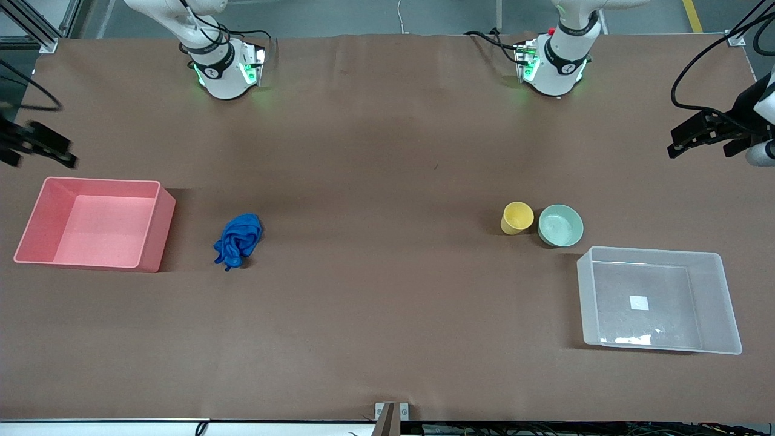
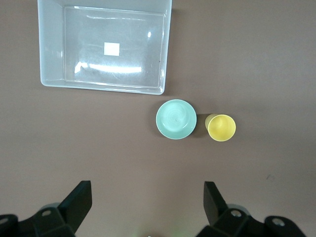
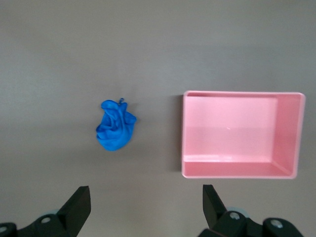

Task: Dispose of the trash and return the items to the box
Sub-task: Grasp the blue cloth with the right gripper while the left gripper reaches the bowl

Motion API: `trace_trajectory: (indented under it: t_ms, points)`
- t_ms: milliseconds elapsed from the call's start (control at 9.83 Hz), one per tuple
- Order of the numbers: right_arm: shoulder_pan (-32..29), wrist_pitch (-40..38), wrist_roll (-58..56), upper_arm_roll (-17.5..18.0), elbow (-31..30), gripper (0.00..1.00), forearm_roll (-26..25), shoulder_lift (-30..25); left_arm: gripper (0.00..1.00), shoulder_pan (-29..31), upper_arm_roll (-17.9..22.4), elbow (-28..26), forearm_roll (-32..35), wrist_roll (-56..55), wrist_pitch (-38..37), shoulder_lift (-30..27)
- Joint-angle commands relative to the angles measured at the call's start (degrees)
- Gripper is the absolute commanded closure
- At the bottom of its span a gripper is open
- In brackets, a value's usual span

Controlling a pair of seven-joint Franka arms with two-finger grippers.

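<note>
The trash, a crumpled blue cloth wad [image 1: 237, 240] [image 3: 115, 125], lies on the brown table beside the pink bin [image 1: 97, 221] [image 3: 241, 134]. The yellow cup [image 1: 517, 217] [image 2: 221, 127] and the mint-green bowl [image 1: 560, 225] [image 2: 176, 119] stand side by side, just farther from the front camera than the clear box [image 1: 659, 300] [image 2: 106, 47], which has only a white sticker on its floor. My left gripper [image 1: 702, 144] [image 2: 146, 190] hangs open high over the left arm's end of the table. My right gripper [image 1: 42, 148] [image 3: 145, 190] hangs open high over the right arm's end. Neither holds anything.
The pink bin holds nothing. The two arm bases [image 1: 224, 69] [image 1: 554, 63] stand along the table's edge farthest from the front camera. Bare brown tabletop [image 1: 387, 254] stretches between the cloth and the cup.
</note>
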Motion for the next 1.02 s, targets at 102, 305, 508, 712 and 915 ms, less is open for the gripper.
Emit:
trace_trajectory:
  t_ms: [102,305,508,712,915]
  points:
    - [5.9,23.5,4.3,-0.2,-18.0,0.00,0.3,7.1,0.00,0.0,0.5,-13.1,1.0,0.5,10.8,0.3]
    - [9.1,41.2,7.1,-0.2,-27.0,0.00,0.4,14.6,0.00,0.0,1.4,-23.5,1.0,0.5,21.4,0.3]
    - [9.1,50.4,7.0,-0.3,-27.8,0.00,0.1,22.3,0.00,0.0,1.5,-32.5,0.9,0.4,32.9,1.6]
    - [8.9,52.1,6.8,-0.4,-27.8,0.00,-0.1,24.8,0.00,0.0,1.5,-39.5,0.9,0.0,43.1,4.5]
    - [9.3,51.9,6.9,-0.3,-29.7,0.00,-0.1,24.9,0.00,0.7,1.5,-43.1,0.8,-0.2,50.6,8.3]
